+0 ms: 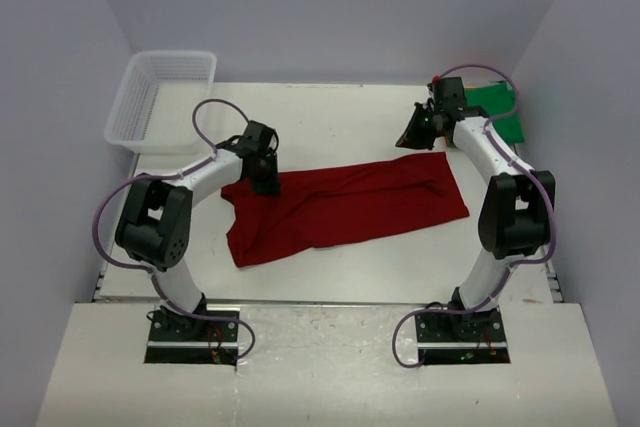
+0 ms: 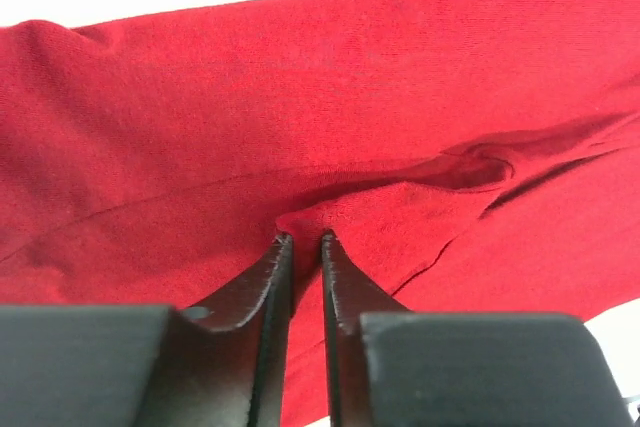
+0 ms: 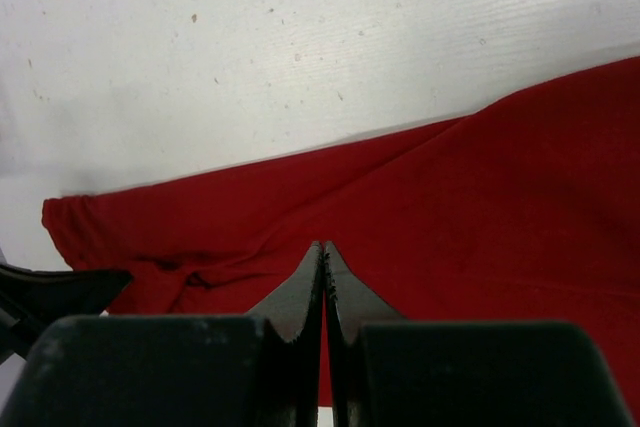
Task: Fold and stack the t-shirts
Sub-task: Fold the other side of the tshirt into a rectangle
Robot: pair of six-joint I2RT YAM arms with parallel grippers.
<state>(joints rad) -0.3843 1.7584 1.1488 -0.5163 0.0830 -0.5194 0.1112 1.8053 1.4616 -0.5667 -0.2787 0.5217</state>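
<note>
The red shirt (image 1: 350,202) lies spread across the middle of the worktop (image 1: 330,117), long side running left to right, its left end bunched and hanging toward the near edge; creases cross it near the left end. The left hand (image 1: 265,185) is down on the shirt's far left edge, grasping it; in the left wrist view its fingers (image 2: 270,287) stand almost together, with a small raised fold of red cloth pinched at their tips, and the cloth puckers toward that spot. The right hand (image 1: 410,139) is well above the shirt's far edge, left of the far right corner, clenched; in the right wrist view its fingers (image 3: 295,297) press tight against each other, red cloth all around the tips; whether any cloth is caught between them I cannot tell. The green shirt (image 1: 497,107) lies folded at the far right corner of the worktop, just behind the right arm, apart from the red shirt. The basket (image 1: 135,122) sits at the far left corner, well apart from both shirts.
</note>
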